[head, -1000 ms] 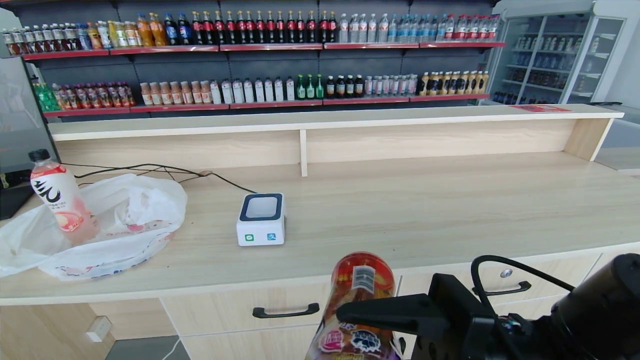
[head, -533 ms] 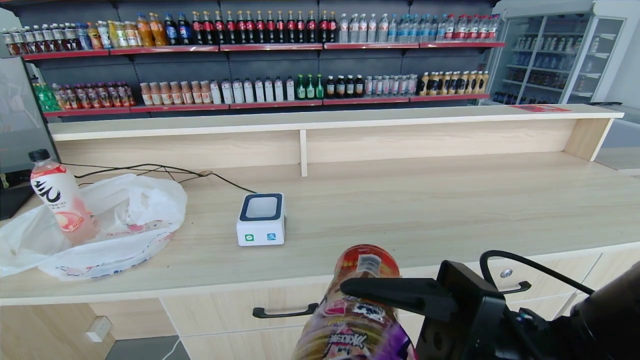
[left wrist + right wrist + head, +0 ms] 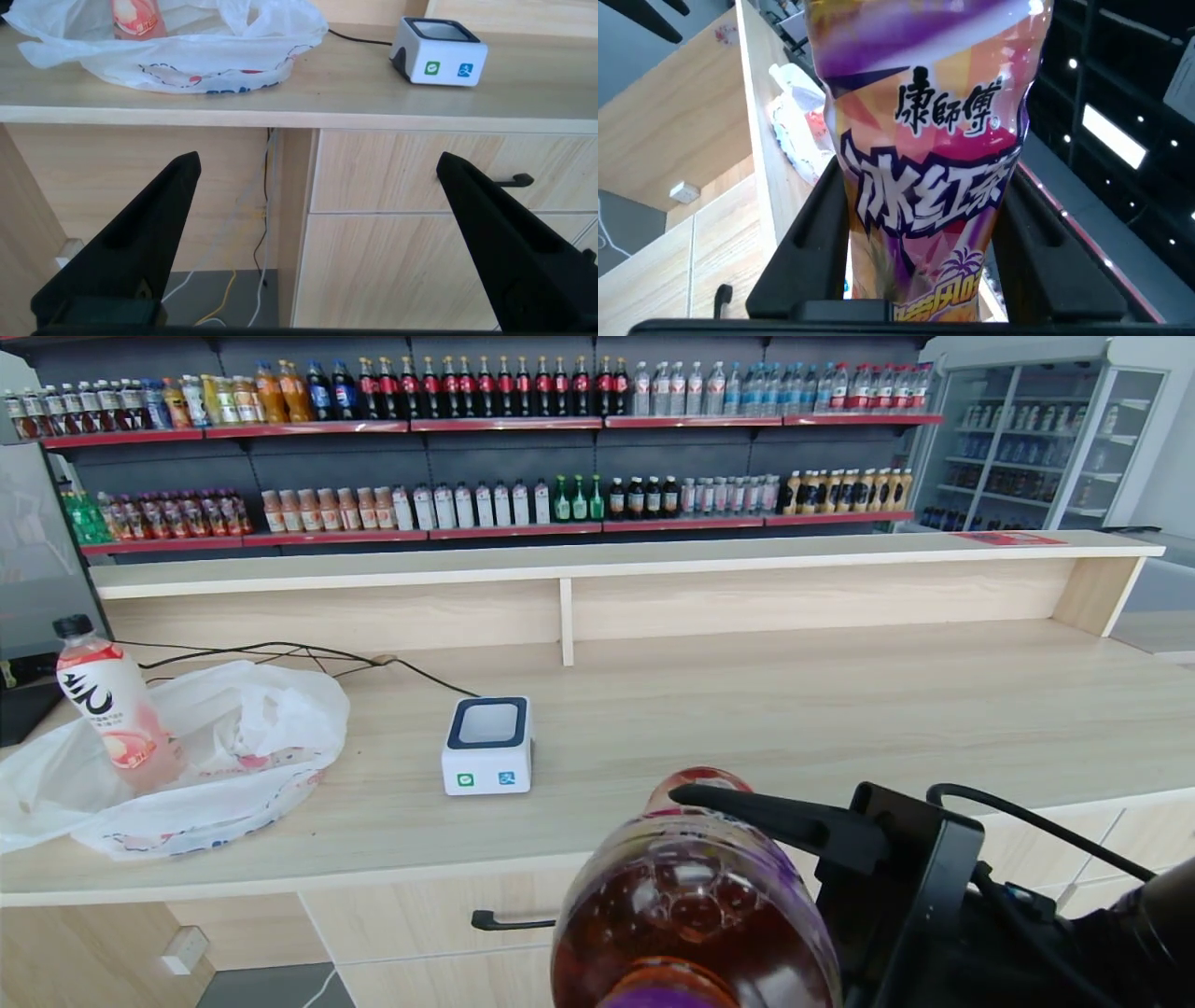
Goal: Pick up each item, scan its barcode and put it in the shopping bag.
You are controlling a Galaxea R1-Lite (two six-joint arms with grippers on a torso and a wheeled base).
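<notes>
My right gripper point(image 3: 709, 807) is shut on a bottle of reddish iced tea point(image 3: 691, 896) with a purple and orange label point(image 3: 924, 187). It holds the bottle in the air at the counter's front edge, tilted so its cap faces the head camera. The white barcode scanner point(image 3: 487, 744) sits on the counter beyond it, window up. At the counter's left lies the white shopping bag point(image 3: 205, 775), with a pink bottle point(image 3: 110, 705) standing upright in it. My left gripper point(image 3: 318, 161) hangs open and empty below the counter edge, facing the drawers; scanner point(image 3: 437, 63) and bag point(image 3: 187, 51) are above it.
A black cable point(image 3: 280, 653) runs from the scanner along the back of the wooden counter point(image 3: 794, 728). A raised shelf with a divider point(image 3: 565, 621) bounds the far side. Drawer handles point(image 3: 509, 922) sit under the counter front. Shelves of drinks stand behind.
The right gripper has risen and tipped the iced tea bottle; its barcode end swung away, and the cap now points at the head camera. Bag, pink bottle and scanner stayed put.
</notes>
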